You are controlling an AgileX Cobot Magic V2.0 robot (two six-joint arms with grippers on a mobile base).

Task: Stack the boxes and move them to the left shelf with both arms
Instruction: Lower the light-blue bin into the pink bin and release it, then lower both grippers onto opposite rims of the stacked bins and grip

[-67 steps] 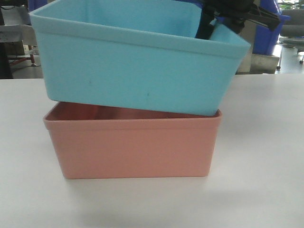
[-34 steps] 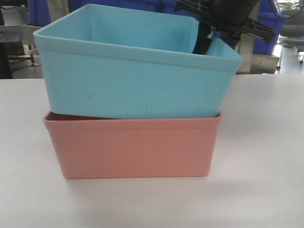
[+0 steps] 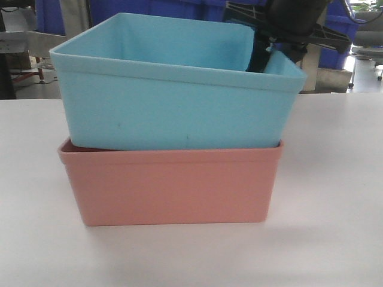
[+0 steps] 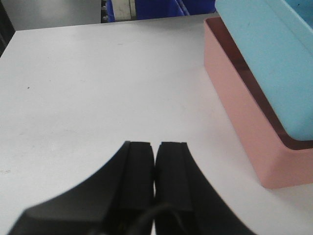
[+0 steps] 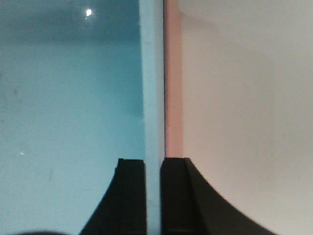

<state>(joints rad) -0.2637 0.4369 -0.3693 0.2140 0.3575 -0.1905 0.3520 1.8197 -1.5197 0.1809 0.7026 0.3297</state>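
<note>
Nearest, the salmon-pink rectangular plastic bin [image 3: 170, 185] sits on the white tabletop [image 3: 335, 179], with the sky-blue rimmed plastic bin [image 3: 173, 107] tilted on top, so stacking isn't done yet. At one o'clock behind, the black right gripper [image 5: 152, 164] pinches the blue wall. The black left gripper [image 4: 155, 147], fingers together, holds nothing. Moving both to the unseen shelf is left.

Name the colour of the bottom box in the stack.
Salmon pink; the bottom box shows best in the exterior front-facing view.
</note>
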